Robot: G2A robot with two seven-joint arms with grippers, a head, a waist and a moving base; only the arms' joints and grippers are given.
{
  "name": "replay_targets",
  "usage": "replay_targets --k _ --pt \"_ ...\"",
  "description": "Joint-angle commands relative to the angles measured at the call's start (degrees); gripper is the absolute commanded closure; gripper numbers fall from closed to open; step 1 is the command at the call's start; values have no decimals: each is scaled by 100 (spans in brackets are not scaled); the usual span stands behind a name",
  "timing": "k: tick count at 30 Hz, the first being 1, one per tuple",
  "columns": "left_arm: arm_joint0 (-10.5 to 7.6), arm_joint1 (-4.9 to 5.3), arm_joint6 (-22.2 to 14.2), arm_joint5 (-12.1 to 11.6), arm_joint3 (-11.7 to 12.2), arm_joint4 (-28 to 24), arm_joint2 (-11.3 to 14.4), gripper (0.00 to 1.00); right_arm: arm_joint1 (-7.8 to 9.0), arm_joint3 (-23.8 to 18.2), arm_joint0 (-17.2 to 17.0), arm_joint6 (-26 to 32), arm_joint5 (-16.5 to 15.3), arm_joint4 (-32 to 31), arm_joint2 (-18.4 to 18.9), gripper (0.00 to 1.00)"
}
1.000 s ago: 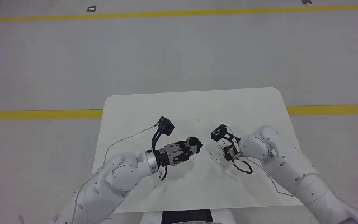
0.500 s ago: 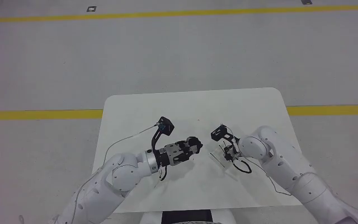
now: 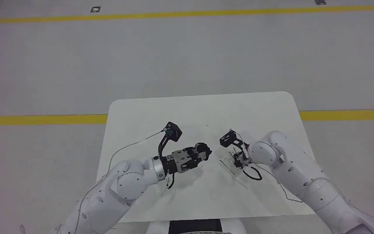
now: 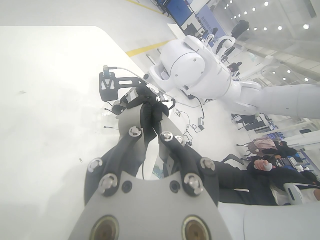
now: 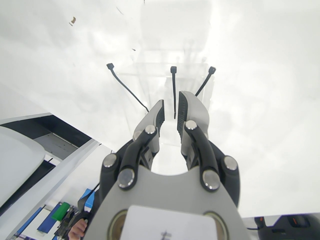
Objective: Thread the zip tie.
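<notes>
My right gripper (image 5: pixel 172 102) over white table (image 5: pixel 250 51), jaws narrowly parted, nothing clamped. Middle zip tie (image 5: pixel 173 86) sits in clear holder (image 5: pixel 160 74), tail tip between my pads (image 5: pixel 182 108). Neighbour ties (image 5: pixel 125 87) splay either side. Best: centre on tail, close gently, keep strap straight for threading.

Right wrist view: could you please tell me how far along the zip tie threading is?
Done: nothing threaded; the three black plastic zip ties stand unlooped in the clear holder. In hand: the right gripper is open around the tail of the middle tie, not clamped. Remaining: grip it, lift it out, and feed the tail through its head, probably with the left gripper, closed nearby.
</notes>
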Motion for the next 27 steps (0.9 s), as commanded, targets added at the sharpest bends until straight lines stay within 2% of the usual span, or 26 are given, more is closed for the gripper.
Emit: replay_targets --k 1,21,22,24,27 --pt "0 0 0 0 0 0 0 100 -8 23 14 -2 -3 5 -10 87" --pt "0 0 0 0 0 0 0 100 -78 240 120 2 -17 42 -92 89" --pt "0 0 0 0 0 0 0 100 -80 245 124 4 -15 40 -94 90" --pt "0 0 0 0 0 0 0 100 -85 252 130 3 -9 37 -98 99" --pt "0 0 0 0 0 0 0 100 -88 249 129 -1 1 21 -94 100"
